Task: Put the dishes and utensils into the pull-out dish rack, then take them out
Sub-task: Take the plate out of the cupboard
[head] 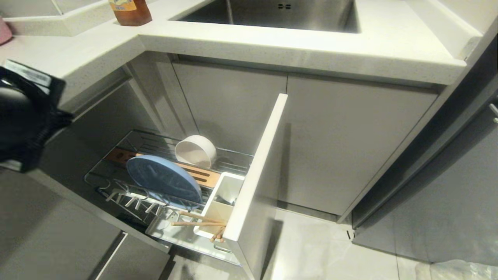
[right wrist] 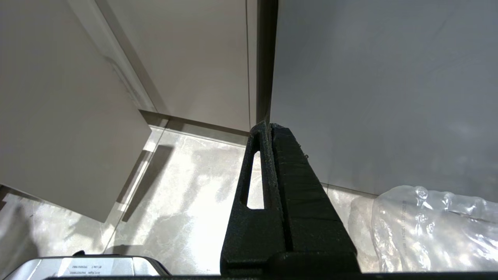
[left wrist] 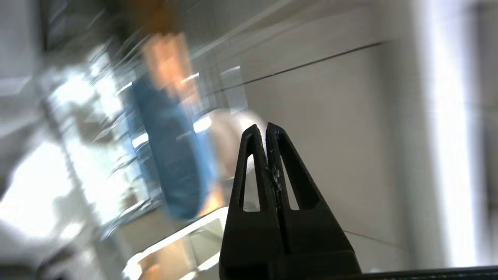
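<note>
1. left gripper [left wrist: 266, 130] fingers pressed together, empty, up beside the open rack
2. right gripper [right wrist: 268, 128] closed, parked near floor
3. dish rack [head: 116, 186] pulled out: plate [head: 163, 179] upright in prongs, bowl [head: 195, 151] behind it, chopsticks [head: 200, 221] in utensil box [head: 218, 212]

Pale countertop [head: 272, 42] with sink [head: 272, 13], grey cabinets [head: 350, 147], glossy floor [head: 319, 252].

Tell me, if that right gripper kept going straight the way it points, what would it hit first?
Probably the pale floor tiles, near where they meet the grey cabinet panel. The right gripper, fingers shut, points there; depth is hard to judge.
</note>
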